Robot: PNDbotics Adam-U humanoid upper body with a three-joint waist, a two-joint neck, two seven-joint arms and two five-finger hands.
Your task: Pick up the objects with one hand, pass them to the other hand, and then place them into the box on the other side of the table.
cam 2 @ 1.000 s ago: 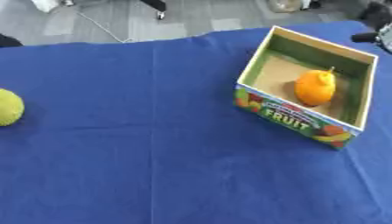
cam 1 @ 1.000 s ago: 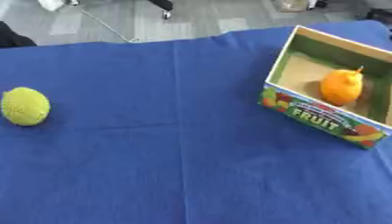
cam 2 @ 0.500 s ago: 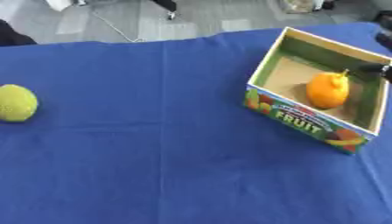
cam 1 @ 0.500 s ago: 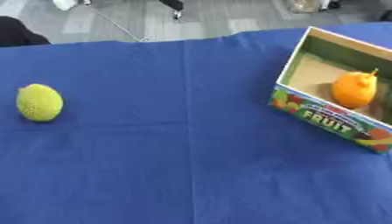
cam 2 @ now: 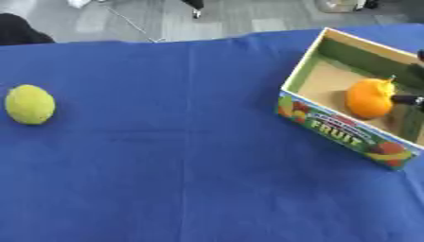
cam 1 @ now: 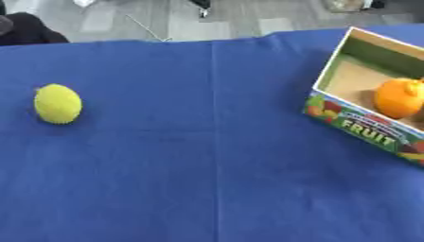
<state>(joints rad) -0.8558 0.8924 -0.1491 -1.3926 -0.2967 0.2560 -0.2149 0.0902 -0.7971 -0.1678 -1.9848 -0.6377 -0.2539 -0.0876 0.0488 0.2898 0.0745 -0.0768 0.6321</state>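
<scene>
A yellow-green round fruit [cam 1: 58,104] lies on the blue tablecloth [cam 1: 207,170] at the far left. On the right stands an open cardboard box [cam 2: 338,132] with "FRUIT" printed on its front. An orange fruit [cam 2: 367,98] rests inside it. A dark part of my right hand [cam 2: 409,99] shows at the right edge of the right eye view, over the box and just beside the orange fruit. The rest of that hand is cut off. A bit of my left hand shows at the upper left edge of the left eye view.
The table's far edge runs along the top, with grey floor beyond it. A dark shape [cam 1: 25,30] sits past the far left corner. The box reaches to the right edge of both views.
The whole picture has slid right, so the camera has turned. The fruit and the box keep their places on the cloth. The dark part of my right hand now sits lower, beside the orange fruit.
</scene>
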